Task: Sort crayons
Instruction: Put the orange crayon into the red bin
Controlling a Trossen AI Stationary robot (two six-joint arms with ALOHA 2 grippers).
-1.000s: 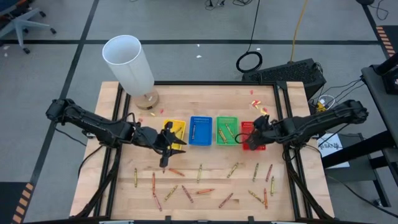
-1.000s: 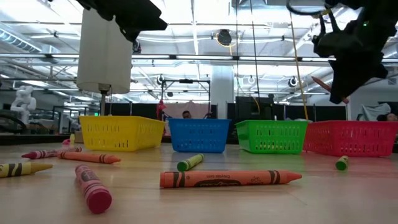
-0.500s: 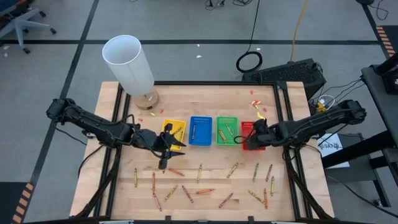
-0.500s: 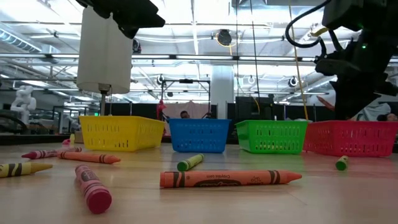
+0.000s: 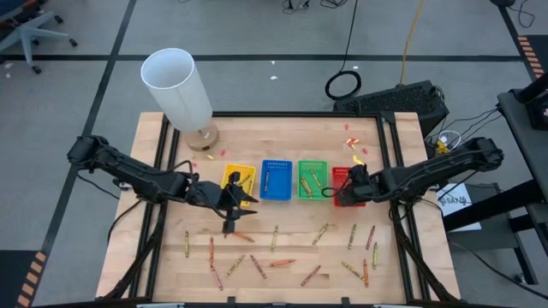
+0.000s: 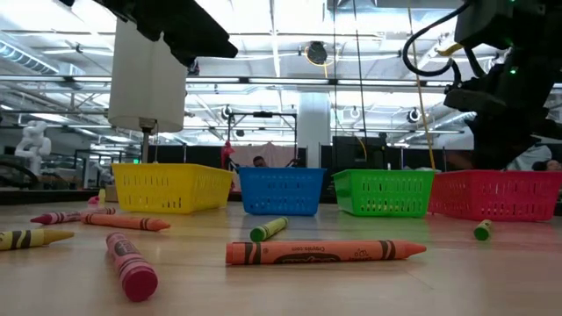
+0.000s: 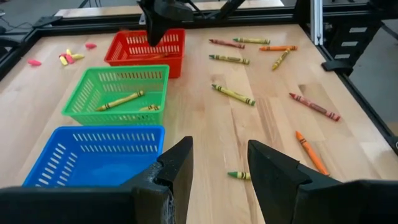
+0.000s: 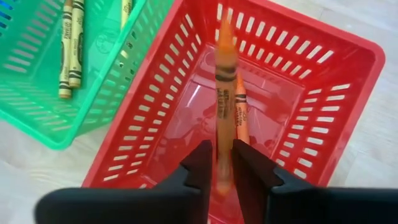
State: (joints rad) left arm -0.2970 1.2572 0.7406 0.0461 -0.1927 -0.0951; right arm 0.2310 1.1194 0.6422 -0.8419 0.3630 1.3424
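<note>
Orange wax crayon [image 8: 225, 93] sits between right gripper [image 8: 222, 163] fingers, grip loosening, long axis pointing into red plastic tray [image 8: 323, 134] directly below; left gripper [image 7: 219, 163] open, empty, far off.

Grey floor [image 5: 282, 34] is spreading around the wooden table [image 5: 282, 128], dark tape lines crossing it. An office chair [image 5: 34, 34] is sitting in the upper left of the frame, a coiled black cable [image 5: 342, 85] and a dark box [image 5: 402, 103] lying upper right. Across the low view, ceiling beams and bright strip lights [image 6: 290, 35] are running overhead, a white pillar [image 6: 313, 123] standing centre.
</note>
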